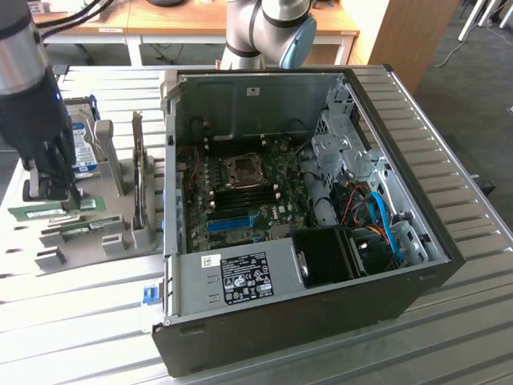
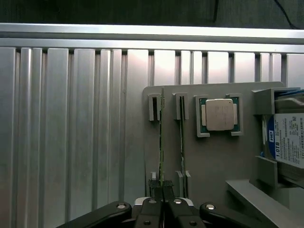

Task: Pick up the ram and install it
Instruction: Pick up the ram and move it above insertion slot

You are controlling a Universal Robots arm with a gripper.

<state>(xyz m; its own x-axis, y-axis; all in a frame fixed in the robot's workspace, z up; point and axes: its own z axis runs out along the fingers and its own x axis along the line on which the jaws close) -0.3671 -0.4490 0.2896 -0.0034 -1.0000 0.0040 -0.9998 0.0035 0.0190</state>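
- Ribbed metal table [image 1: 72,321] carries the whole scene; behind it stand wooden desks [image 1: 200,16] and the base of the robot arm [image 1: 268,32].
- At the exterior view's left, a grey holder [image 1: 116,241] lies on the table, and the gripper [image 1: 54,195] is low over it, pointing down.
- In the wrist view the fingers [image 2: 152,209] are together and pinch the near end of the ram [image 2: 161,142], a thin green stick seen from its edge.
- The ram hangs from the fingers above the holder, and its far end is clear of the grey brackets [image 2: 154,107].
- Just beside it, in a slot, stands a second green stick [image 2: 181,142]. This one is nearer to the square silver processor [image 2: 219,114], which rests in its own frame on the holder.
- Past the processor, a hard drive [image 2: 287,142] with a blue and white label leans at the edge of the holder.
- To the right of the holder in the exterior view, an open computer case [image 1: 264,345] lies on its side.
- Inside the case I see the motherboard [image 1: 276,164] with its processor socket [image 1: 240,168], some dark long slots [image 1: 240,196] below the socket, and one blue slot [image 1: 232,220].
- More to the exterior view's right are a black fan housing [image 1: 325,253], a metal drive cage [image 1: 341,152] and blue cables [image 1: 385,216].
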